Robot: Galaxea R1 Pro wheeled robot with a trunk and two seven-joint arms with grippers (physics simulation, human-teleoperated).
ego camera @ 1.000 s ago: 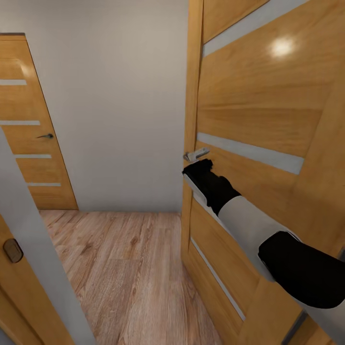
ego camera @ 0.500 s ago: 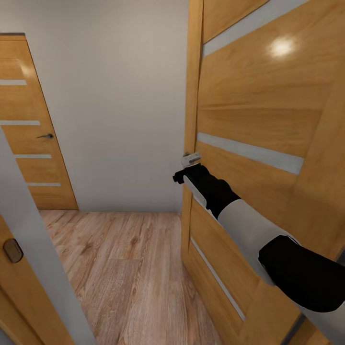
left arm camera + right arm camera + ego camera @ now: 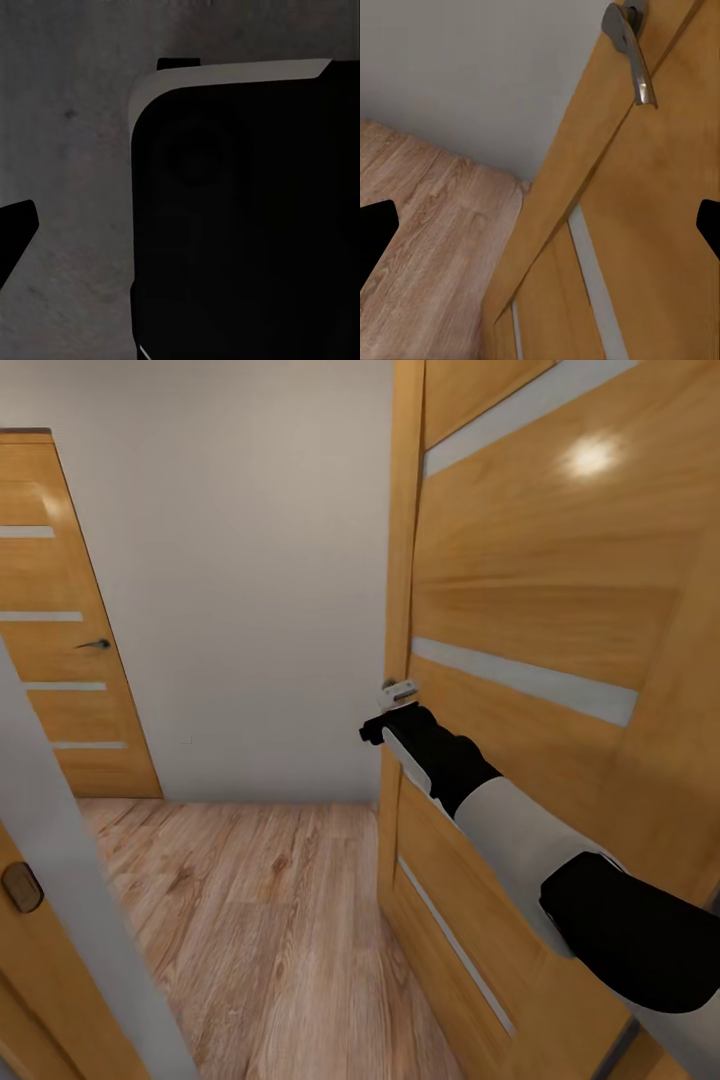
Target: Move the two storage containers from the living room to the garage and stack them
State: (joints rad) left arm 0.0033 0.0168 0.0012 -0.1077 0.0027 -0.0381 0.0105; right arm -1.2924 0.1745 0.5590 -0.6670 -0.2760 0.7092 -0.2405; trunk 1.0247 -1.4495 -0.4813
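Right end effector (image 3: 372,728) sits just below the lever handle (image 3: 398,689) at the open wooden door's (image 3: 560,610) edge, fingers spread wide, holding nothing. Left end effector: state indeterminable. Wood-plank floor (image 3: 260,920) ahead; no containers sighted.

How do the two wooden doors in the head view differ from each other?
The near door stands open, its broad face turned toward the camera, while the far door is shut in its frame. The near door has a silver handle, with the right tool just below it; the far door's handle is dark. Both are honey-coloured wood with pale strips.
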